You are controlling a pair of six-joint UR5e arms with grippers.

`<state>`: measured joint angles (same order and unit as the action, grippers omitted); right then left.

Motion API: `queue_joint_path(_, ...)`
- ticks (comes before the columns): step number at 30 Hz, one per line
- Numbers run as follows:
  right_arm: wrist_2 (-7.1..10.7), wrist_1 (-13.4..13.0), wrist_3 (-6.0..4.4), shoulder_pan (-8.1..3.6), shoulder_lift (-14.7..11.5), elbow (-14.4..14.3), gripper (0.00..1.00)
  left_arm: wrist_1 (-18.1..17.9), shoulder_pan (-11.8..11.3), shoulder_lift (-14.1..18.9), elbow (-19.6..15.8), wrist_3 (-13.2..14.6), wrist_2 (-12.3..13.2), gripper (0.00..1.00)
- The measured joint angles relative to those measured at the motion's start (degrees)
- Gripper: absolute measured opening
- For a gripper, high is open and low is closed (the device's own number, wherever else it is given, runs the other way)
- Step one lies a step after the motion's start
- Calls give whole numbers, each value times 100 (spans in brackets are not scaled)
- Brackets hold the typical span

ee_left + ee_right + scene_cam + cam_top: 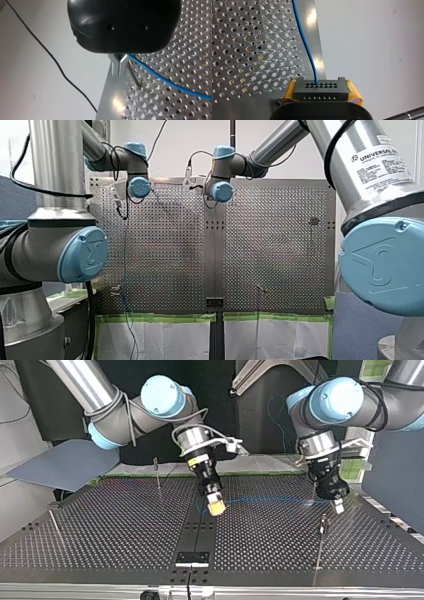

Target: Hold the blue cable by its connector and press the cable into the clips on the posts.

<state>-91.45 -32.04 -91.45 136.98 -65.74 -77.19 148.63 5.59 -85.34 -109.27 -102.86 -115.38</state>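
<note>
- The perforated table (100, 525) lies under both my arms, and all the work sits over its far half in the top view.
- My right gripper (216, 506) hangs tilted near the table's middle seam. It is clenched, with its yellow pads (354, 92) pressed against the two short ends of the connector (321, 90).
- My left gripper (338, 505) stands toward the top view's right, its tip low over the table. Its metal fingers (119, 67) are drawn close together and the cable comes out right at them — pinched there, as far as I can see.
- The blue cable (304, 43) leaves one hole in the connector's face and runs straight ahead of my right gripper over the holes. In the top view its long axis lies across the table from one gripper to the other, bowed slightly toward the far edge.
- The connector is a black block; its holed face points away from my right wrist, its long side spanning pad to pad.
- A thin post (322, 527) stands just beside my left gripper — apart from the cable.
</note>
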Motion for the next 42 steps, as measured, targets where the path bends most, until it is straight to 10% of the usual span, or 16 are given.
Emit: queue_joint_path(42, 179, 46, -6, -100, 45, 183, 0, -18, -679, -321, 247, -395, 1027, 0)
